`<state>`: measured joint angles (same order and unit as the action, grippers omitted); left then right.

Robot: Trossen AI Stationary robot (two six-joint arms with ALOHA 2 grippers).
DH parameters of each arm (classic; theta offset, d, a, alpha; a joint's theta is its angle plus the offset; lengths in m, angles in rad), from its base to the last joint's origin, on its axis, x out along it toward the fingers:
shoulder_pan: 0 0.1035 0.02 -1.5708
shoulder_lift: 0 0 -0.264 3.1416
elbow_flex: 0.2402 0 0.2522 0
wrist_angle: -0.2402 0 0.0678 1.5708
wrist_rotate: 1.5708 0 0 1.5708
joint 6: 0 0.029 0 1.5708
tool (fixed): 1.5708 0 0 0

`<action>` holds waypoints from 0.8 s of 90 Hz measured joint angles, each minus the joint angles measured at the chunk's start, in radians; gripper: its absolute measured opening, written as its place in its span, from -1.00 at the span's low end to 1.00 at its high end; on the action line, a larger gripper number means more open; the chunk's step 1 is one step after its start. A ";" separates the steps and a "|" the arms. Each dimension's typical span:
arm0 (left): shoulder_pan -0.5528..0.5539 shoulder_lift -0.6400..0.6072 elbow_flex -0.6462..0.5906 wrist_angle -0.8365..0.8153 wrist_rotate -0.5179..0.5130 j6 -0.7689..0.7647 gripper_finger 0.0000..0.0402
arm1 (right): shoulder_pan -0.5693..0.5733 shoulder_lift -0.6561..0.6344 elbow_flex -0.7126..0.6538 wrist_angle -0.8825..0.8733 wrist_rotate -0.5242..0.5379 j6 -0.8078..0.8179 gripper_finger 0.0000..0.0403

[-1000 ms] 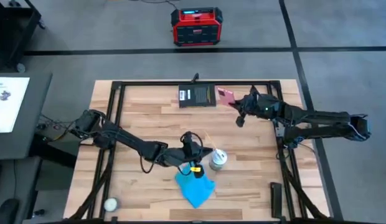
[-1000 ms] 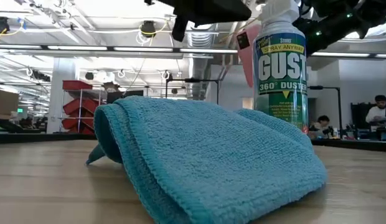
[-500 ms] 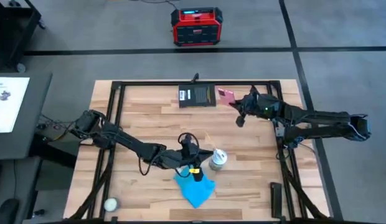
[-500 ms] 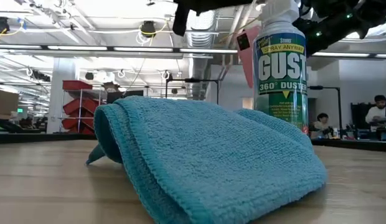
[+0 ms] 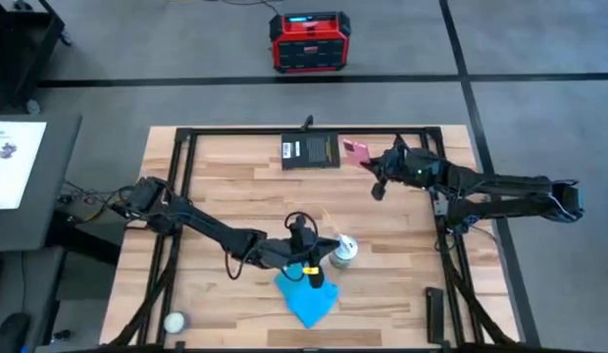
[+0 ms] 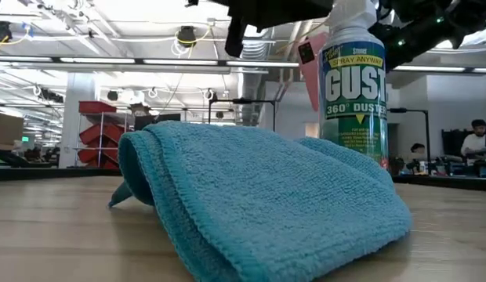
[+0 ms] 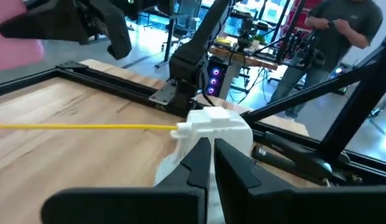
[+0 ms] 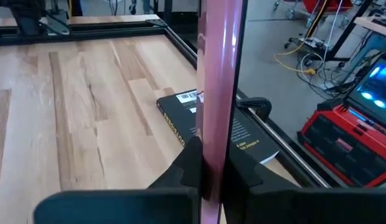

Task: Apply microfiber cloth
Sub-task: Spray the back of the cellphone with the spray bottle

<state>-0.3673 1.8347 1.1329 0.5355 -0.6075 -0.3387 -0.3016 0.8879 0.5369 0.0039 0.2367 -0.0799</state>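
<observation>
Since a second ago our left pincer has slid toward the duster can.
We see the cloth crumpled on the tabletop beside the duster can, left fingers nearly closed on nothing; our right pincer grips the pink phone by the black book.

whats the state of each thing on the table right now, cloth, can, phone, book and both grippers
sky-blue microfiber cloth: lying rumpled and folded on the wooden table, not held
green duster spray can: upright beside the cloth
pink-backed phone: held up off the table
black flat rectangular book: lying flat near the far edge
left gripper: fingers nearly together, holding nothing, by the can's top
right gripper: shut on the phone
</observation>
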 joint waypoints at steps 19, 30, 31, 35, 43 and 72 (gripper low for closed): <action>0.012 0.000 0.000 -0.008 0.002 0.004 -1.00 | 0.000 0.000 0.000 -0.001 0.000 0.000 -0.95; 0.018 0.000 0.000 -0.014 0.005 0.005 -1.00 | 0.000 0.000 0.000 -0.001 0.000 -0.004 -0.95; 0.019 0.000 0.000 -0.014 0.005 0.005 -1.00 | 0.000 0.000 0.000 -0.001 0.000 -0.004 -0.95; 0.022 0.000 0.000 -0.014 0.006 0.010 -1.00 | 0.000 0.000 0.000 -0.001 0.000 -0.004 -0.95; 0.028 0.000 0.000 -0.014 0.013 0.012 -1.00 | 0.000 0.000 0.000 -0.001 0.000 -0.005 -0.95; 0.067 0.000 0.000 -0.012 0.066 0.035 -1.00 | 0.000 0.000 0.000 -0.010 0.000 -0.007 -0.95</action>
<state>-0.3007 1.8351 1.1332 0.5232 -0.5411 -0.3035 -0.3016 0.8879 0.5369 -0.0063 0.2367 -0.0872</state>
